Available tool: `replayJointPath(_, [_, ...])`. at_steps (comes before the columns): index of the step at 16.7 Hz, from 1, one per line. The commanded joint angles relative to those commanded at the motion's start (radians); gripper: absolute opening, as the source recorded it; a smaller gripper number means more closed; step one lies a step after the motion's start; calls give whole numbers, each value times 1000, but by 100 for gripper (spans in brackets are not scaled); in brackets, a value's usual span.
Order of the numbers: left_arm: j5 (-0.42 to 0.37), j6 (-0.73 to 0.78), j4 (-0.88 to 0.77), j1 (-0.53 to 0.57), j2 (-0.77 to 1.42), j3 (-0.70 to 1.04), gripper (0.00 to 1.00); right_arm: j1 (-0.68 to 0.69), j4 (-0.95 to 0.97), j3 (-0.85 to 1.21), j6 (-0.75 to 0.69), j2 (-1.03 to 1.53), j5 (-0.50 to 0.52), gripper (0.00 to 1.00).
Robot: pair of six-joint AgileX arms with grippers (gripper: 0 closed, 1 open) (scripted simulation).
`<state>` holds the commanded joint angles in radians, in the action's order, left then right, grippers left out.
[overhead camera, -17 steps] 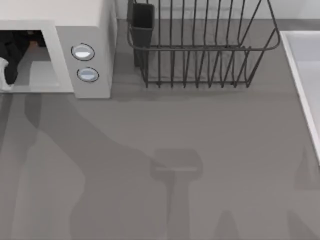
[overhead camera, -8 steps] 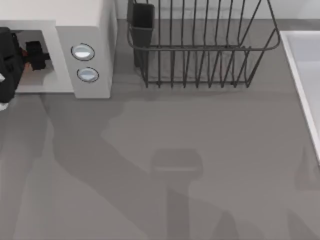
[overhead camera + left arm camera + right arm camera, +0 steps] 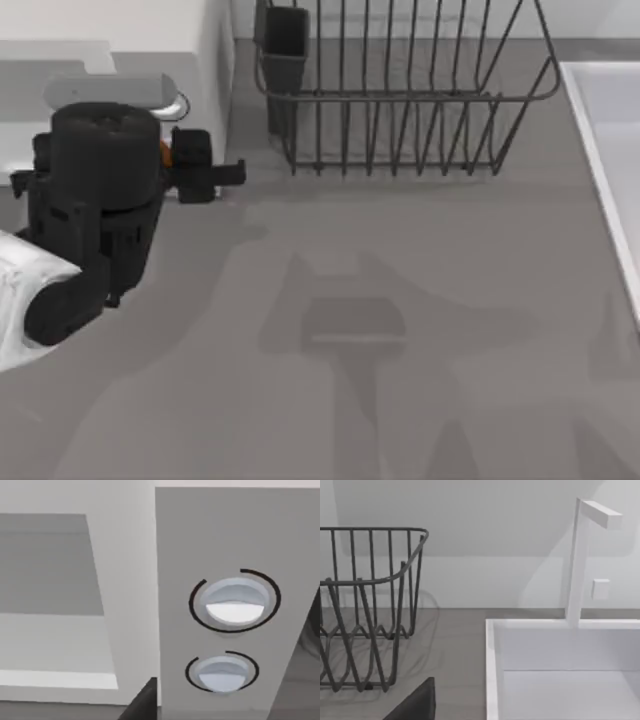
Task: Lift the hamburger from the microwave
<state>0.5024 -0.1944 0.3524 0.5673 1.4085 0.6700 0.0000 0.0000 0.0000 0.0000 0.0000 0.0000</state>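
Our left gripper (image 3: 170, 155) is out in front of the microwave (image 3: 205, 45), w/ the hamburger (image 3: 165, 152) in it.
We see just an orange sliver of bun pinched betw. the near-closed dark fingers, raised by the knob panel; left wrist cam faces both knobs (image 3: 234, 602). Dish rack (image 3: 400, 90) sits to the right.

This is a kitchen counter, rendered in simulation. A white microwave (image 3: 190, 60) with two round knobs (image 3: 234, 605) stands at the back left of the grey counter (image 3: 420, 330). Beside it sits a black wire dish rack (image 3: 400, 90), and at the right edge a white sink (image 3: 560, 670) with a plain white tap (image 3: 580, 560) against a pale wall (image 3: 485, 540).
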Motion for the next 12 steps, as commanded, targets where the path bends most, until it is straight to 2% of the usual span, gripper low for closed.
replayJointPath(3, [40,-15,-19,41,-63,-62,0,0,0,0,0,0,0,100])
replayJointPath(8, [39,-11,-13,24,-47,-64,0,0,0,0,0,0,0,100])
replayJointPath(12, [44,-13,100,33,60,-89,0,0,0,0,0,0,0,100])
